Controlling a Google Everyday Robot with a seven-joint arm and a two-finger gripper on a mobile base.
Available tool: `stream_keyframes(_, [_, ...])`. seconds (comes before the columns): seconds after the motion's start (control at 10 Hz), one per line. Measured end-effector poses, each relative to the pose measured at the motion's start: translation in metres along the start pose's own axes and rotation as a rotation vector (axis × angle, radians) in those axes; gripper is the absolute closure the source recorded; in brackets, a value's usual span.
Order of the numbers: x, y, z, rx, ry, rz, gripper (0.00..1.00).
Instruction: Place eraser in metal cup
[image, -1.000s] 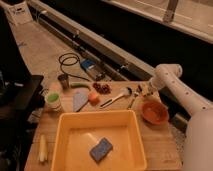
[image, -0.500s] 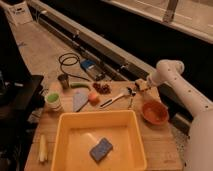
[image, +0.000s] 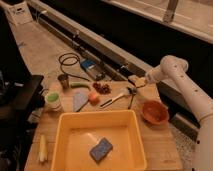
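- The white arm (image: 176, 75) reaches in from the right, elbow high, forearm angled down toward the far edge of the bench (image: 162, 142).
- The tool (image: 143, 81) hangs over that far edge, above the utensils (image: 120, 97), and it's clamped tight.
- At its tip sits a pale beige block, the eraser (image: 136, 79). It looks pinched between the fingers and up off the wood.
- Over on the left the metal cup (image: 63, 80) stands upright near the bench's far left corner, mouth up and dark inside. It's well apart from the eraser.
- Just in front of it is the white cup (image: 52, 100) with its green inside.
- Between cup and tool lie a green vegetable (image: 80, 85), a dark red cluster (image: 103, 88), an orange fruit (image: 94, 98) and a grey-blue piece (image: 78, 101).
- An orange bowl (image: 154, 111) sits on the right, below the arm.
- Up front is the big yellow tray (image: 62, 140), and the blue sponge (image: 101, 149) lies inside it.
- A pale yellow stick (image: 42, 148) lies left of the tray.
- A black cable (image: 70, 61) is coiled beyond the bench.
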Motion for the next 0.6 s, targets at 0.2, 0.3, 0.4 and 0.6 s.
stream_keyframes(0.2, [-0.003, 0.036, 0.002, -0.098, -0.008, -0.044, 1.00])
stream_keyframes(0.3, [-0.005, 0.056, 0.006, -0.148, -0.010, -0.069, 1.00])
stream_keyframes(0.4, [-0.007, 0.076, 0.010, -0.196, -0.013, -0.092, 1.00])
stream_keyframes(0.6, [-0.010, 0.131, 0.025, -0.314, -0.014, -0.166, 1.00])
